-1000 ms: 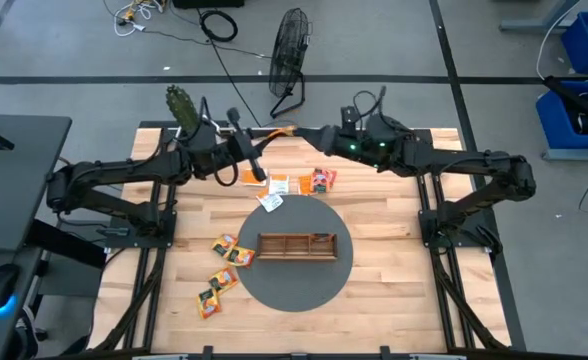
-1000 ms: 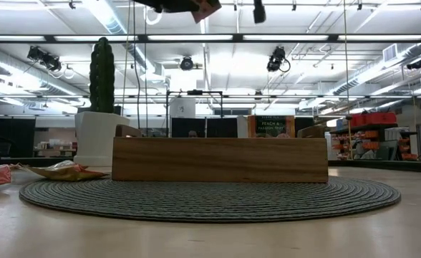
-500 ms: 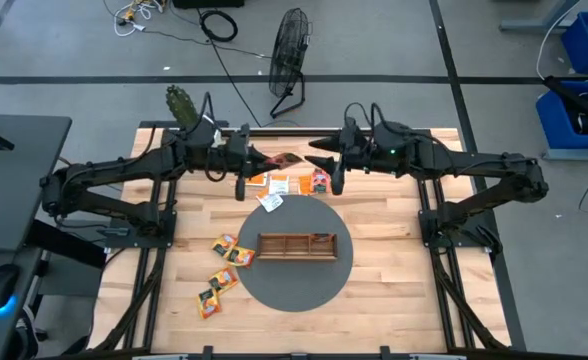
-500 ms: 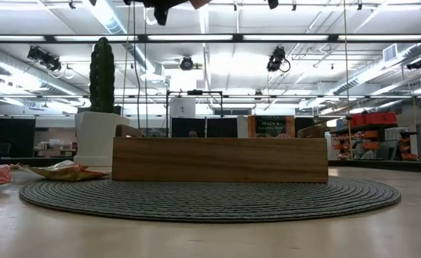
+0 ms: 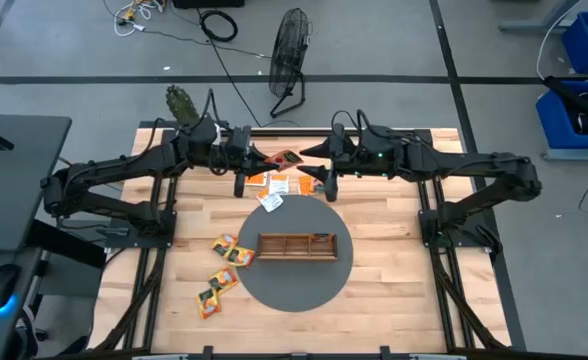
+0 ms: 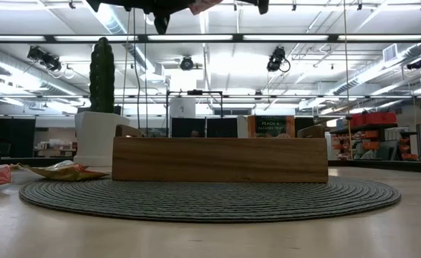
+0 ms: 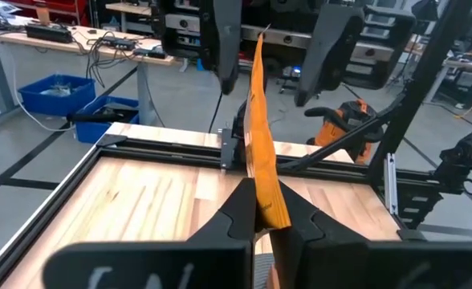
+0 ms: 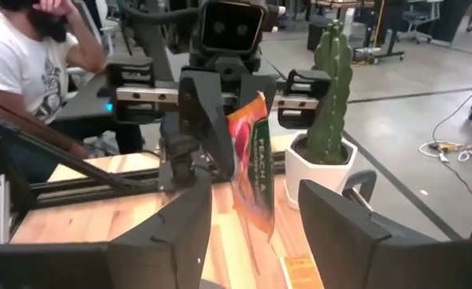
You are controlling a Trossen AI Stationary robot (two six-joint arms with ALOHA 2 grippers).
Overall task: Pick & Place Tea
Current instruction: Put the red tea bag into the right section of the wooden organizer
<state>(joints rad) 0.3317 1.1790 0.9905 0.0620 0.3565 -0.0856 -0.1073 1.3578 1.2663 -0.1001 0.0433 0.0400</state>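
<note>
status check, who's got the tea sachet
Left gripper shut on orange sachet, held aloft. Right gripper open, facing it, not touching. Sachet between them.

A robotics lab: concrete floor with loose cables [image 5: 219, 22], blue bins [image 5: 586, 40], a floor fan [image 5: 290, 45], ceiling strip lights [image 6: 210, 37].

text: "PEACH &" readable, lower lines blurred | on: dark box [image 6: 271, 126] behind the wooden tray [image 6: 220, 159], low view | place: on the table far below the left gripper [image 6: 169, 6] | sachet print: "PEACH &" readable | other text: none legible
</note>
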